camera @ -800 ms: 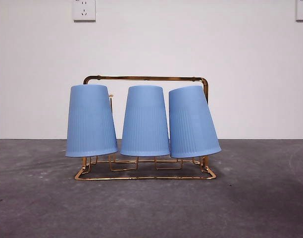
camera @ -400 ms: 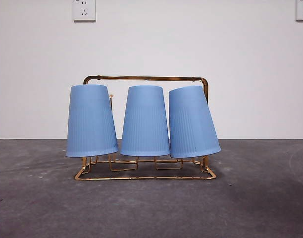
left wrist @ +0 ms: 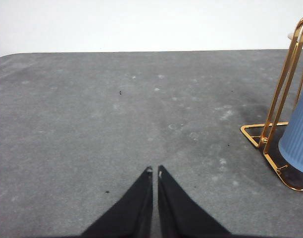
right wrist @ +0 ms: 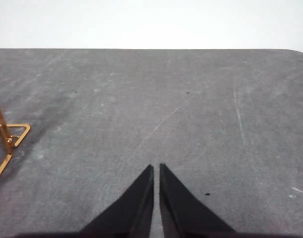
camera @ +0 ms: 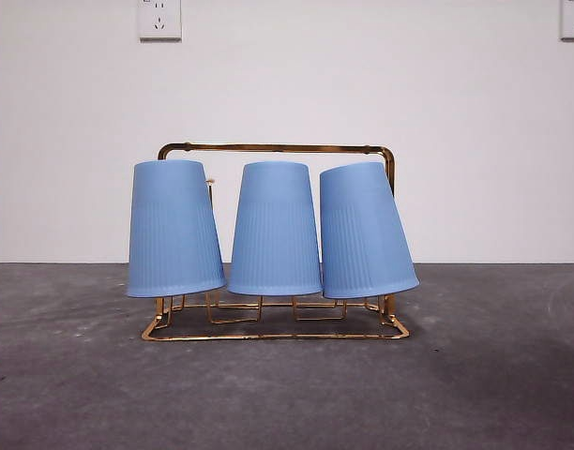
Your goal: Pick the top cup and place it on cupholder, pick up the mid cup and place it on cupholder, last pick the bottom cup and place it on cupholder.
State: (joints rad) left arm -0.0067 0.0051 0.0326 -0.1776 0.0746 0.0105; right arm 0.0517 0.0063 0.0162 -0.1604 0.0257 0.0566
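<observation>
The gold wire cupholder [camera: 276,148] stands mid-table in the front view. Three blue ribbed cups hang upside down on its pegs: a left cup [camera: 173,228], a middle cup [camera: 275,228] and a right cup [camera: 364,230] that leans outward. My left gripper [left wrist: 155,172] is shut over bare table, well away from the cupholder's end [left wrist: 280,119], where one blue cup [left wrist: 297,139] shows at the picture's edge. My right gripper [right wrist: 156,167] is shut too, holding nothing, with only a corner of the rack's base [right wrist: 10,136] in its view. Neither arm shows in the front view.
The grey table [camera: 475,375] stretches out around the rack, scuffed with pale marks. A white wall stands behind with two power sockets [camera: 159,19] high up.
</observation>
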